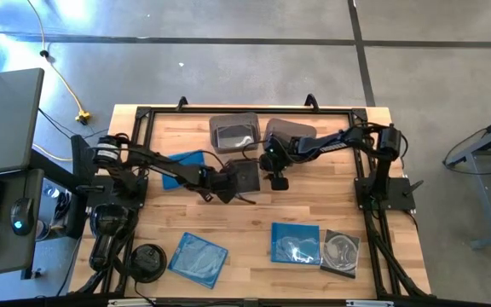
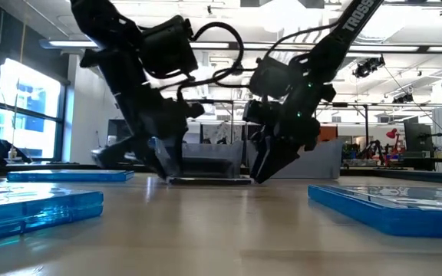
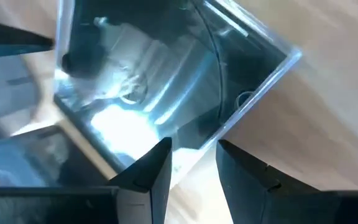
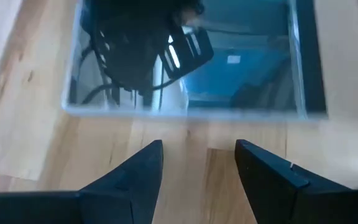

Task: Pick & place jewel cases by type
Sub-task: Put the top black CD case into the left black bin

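Note:
A dark jewel case (image 1: 245, 175) lies flat on the wood at mid-table, also seen as a dark jewel case (image 2: 209, 180) in the low view. My left gripper (image 1: 228, 189) slants down at its left side, open, with its fingers on either side of the case's nearest corner (image 3: 211, 144). My right gripper (image 1: 277, 181) slants down at the case's right side, open, its tips just short of the case's edge (image 4: 191, 112). A blue case (image 1: 183, 166) lies flat left of centre. Two blue cases (image 1: 199, 258) (image 1: 295, 243) and a clear case with a silver disc (image 1: 341, 251) lie near the front edge. My left gripper stands with its fingertips (image 3: 160, 152) low at the dark case's corner, coming slanting down from the table's left. Whether they touch the case I cannot tell. The case lies flat on the table.
Two smoky grey bins (image 1: 234, 132) (image 1: 290, 132) stand side by side at the far edge, just behind the grippers. A round black object (image 1: 147, 260) sits at the front left. Bare wood lies between the centre and the front row of cases.

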Controlling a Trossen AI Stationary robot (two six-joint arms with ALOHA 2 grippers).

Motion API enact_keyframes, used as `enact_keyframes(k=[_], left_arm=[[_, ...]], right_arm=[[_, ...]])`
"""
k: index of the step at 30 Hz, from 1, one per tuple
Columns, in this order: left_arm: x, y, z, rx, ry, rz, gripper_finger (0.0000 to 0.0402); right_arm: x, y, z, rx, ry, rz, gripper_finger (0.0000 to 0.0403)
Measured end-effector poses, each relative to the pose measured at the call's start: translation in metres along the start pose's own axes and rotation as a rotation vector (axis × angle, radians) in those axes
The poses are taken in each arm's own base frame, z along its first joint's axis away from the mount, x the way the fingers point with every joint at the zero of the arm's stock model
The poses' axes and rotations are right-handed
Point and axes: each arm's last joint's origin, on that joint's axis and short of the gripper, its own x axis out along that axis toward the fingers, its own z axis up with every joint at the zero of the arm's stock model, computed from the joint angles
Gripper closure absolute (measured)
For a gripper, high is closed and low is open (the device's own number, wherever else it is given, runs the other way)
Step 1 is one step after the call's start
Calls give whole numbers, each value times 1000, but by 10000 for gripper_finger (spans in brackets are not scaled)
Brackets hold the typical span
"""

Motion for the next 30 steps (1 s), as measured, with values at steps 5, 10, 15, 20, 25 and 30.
enact_keyframes(k=[5,10,15,20,25,30], left_arm=[[1,5,2,15,-25,54,275],[1,7,3,62,-36,72,275],[-3,9,10,73,8,112,275],[-16,10,29,126,-33,134,275],[-29,5,45,151,-36,187,275],[-40,-2,58,160,-24,271,275]], right_arm=[[11,-1,-6,-10,24,19,205],[11,0,-6,-9,14,36,205],[10,0,-5,-11,10,42,205],[1,0,2,-27,-5,40,205],[-2,8,5,-29,15,38,205],[-1,26,9,-79,91,-12,205]])
